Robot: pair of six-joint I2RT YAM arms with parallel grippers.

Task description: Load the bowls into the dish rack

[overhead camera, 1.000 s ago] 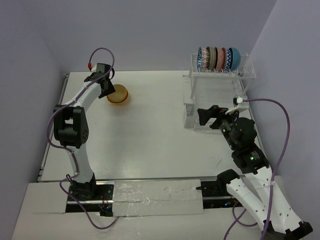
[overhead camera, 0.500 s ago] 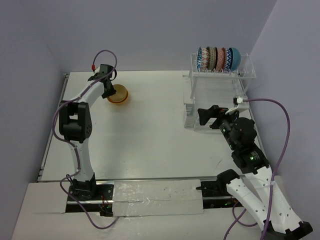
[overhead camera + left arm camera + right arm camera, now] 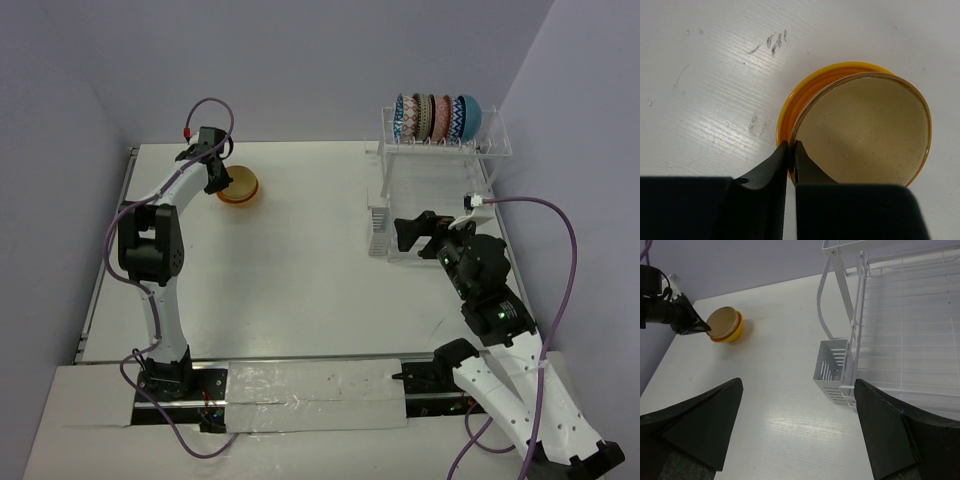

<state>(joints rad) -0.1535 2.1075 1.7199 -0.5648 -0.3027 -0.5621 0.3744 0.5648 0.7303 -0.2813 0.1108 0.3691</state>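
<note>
Bowl: speckled tan round bowl (image 3: pixel 865 130), mouth up, nested inside an orange-yellow bowl (image 3: pixel 786 107) at the far left of the white table (image 3: pixel 310 260).
Left gripper: the left gripper (image 3: pixel 791 150) is pinched onto the tan bowl's rim, on the side nearest the wrist.
Right gripper: the right gripper (image 3: pixel 797 387) is spread wide and holds nothing.
Rack: clear-and-white wire dish rack (image 3: pixel 900 335) at the far right, well apart from the nested bowls.
Racked bowls: patterned and teal bowls (image 3: pixel 437 117) stand on edge in the top row.

Overhead, wrist views; nested bowls (image 3: pixel 238 187) common
</note>
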